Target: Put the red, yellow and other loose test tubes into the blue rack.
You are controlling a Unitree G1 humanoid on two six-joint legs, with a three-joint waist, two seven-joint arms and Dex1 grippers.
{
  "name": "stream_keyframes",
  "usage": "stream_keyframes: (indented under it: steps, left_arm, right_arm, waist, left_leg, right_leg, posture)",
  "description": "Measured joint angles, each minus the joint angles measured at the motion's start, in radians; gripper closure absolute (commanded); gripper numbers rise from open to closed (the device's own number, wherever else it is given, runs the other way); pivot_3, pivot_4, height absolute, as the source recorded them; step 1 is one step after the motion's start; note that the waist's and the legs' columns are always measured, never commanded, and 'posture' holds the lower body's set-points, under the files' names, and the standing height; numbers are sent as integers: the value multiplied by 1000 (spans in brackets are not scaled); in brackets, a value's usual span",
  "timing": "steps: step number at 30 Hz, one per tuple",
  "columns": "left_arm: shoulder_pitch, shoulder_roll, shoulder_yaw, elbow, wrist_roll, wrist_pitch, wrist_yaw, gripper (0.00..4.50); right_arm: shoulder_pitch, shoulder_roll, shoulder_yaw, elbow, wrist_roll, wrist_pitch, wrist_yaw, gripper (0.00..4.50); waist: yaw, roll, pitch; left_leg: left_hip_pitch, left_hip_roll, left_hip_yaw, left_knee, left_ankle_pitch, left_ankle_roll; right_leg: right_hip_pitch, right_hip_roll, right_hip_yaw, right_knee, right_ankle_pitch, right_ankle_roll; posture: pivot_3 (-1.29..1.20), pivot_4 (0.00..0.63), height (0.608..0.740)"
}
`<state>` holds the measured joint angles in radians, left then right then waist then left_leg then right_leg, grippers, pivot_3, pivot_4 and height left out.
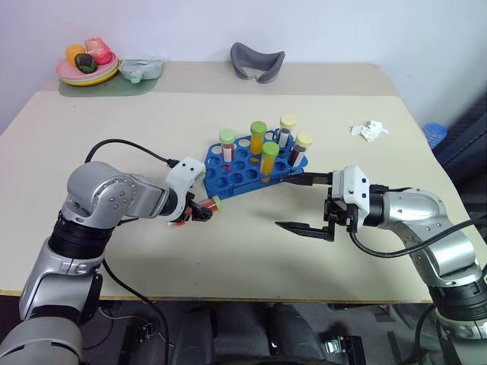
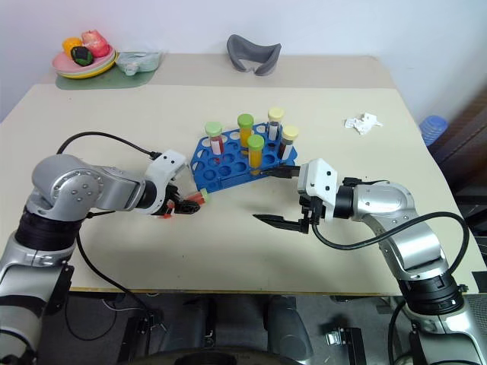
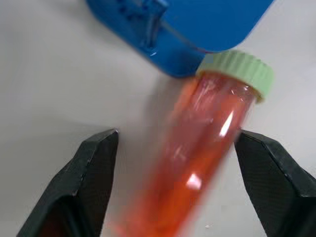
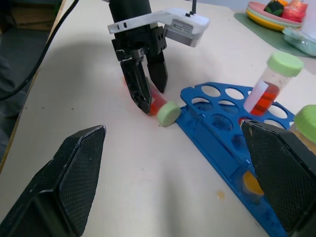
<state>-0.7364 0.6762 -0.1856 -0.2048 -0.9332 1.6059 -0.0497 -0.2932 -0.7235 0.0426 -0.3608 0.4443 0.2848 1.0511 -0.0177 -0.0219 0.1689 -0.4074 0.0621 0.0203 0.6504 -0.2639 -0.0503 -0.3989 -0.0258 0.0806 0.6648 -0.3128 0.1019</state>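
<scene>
Red tube (image 4: pixel 159 107) with a green cap lies on the table (image 1: pixel 114 129) between the fingers of the left gripper (image 4: pixel 146 97), which straddle it without clearly clamping, its cap just beside the blue rack's (image 1: pixel 247 169) near corner. Right gripper (image 1: pixel 303 204) hangs spread and empty over bare tabletop beside the rack, well inside the table's front edge.

Silver arms, white wrist housings, looping black cables, black two-finger left tool (image 1: pixel 204 210)
</scene>
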Motion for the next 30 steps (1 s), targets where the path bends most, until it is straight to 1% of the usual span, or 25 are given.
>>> stream_keyframes:
  steps: [1,3,4,6,14,22,25,30]
  left_arm:
    - [0,8,-4,-1,5,0,-8,540]
    - [0,27,-14,-6,17,0,-20,1075]
    - [0,37,-19,-9,23,0,-26,1419]
    - [7,60,-27,-17,33,0,-45,2347]
    - [16,108,-39,-42,102,0,-122,2347]
    - [30,118,-46,-75,170,0,-189,2347]
    - [37,113,-46,-85,191,0,-208,3188]
    - [57,96,-32,-107,227,0,-224,3188]
  right_arm:
    - [0,0,0,0,0,-2,-2,0]
    - [1,0,0,0,-3,-7,-3,0]
    - [1,1,0,0,-5,-8,-3,0]
    - [2,4,0,1,-8,-9,-3,0]
    - [2,25,11,25,-29,-46,2,0]
    - [-2,42,27,44,-38,-57,9,0]
    - [-4,43,27,51,-38,-62,10,0]
    - [-5,44,27,54,-38,-67,16,0]
  waist:
    - [0,0,0]
    - [-1,0,0]
    - [-1,0,0]
    - [0,0,0]
    - [1,0,0]
    - [3,0,0]
    - [4,0,0]
    - [4,0,0]
  left_leg:
    - [0,0,0,0,0,0]
    - [0,0,0,0,0,0]
    - [0,0,0,0,0,0]
    - [0,0,0,0,0,0]
    - [0,0,0,0,0,0]
    - [0,0,0,0,0,0]
    - [-1,0,0,0,0,0]
    - [0,0,0,0,0,0]
  right_leg:
    - [0,0,0,0,0,0]
    - [0,0,0,0,0,0]
    - [0,0,0,0,0,0]
    - [0,0,0,0,0,0]
    - [0,0,0,0,0,0]
    - [0,0,0,0,0,0]
    - [0,0,0,0,0,0]
    - [0,0,0,0,0,0]
  posture:
    - [0,150,740]
    - [0,150,740]
    - [0,150,740]
    - [0,150,740]
    - [0,150,740]
    - [0,150,740]
    - [0,150,740]
    - [0,150,740]
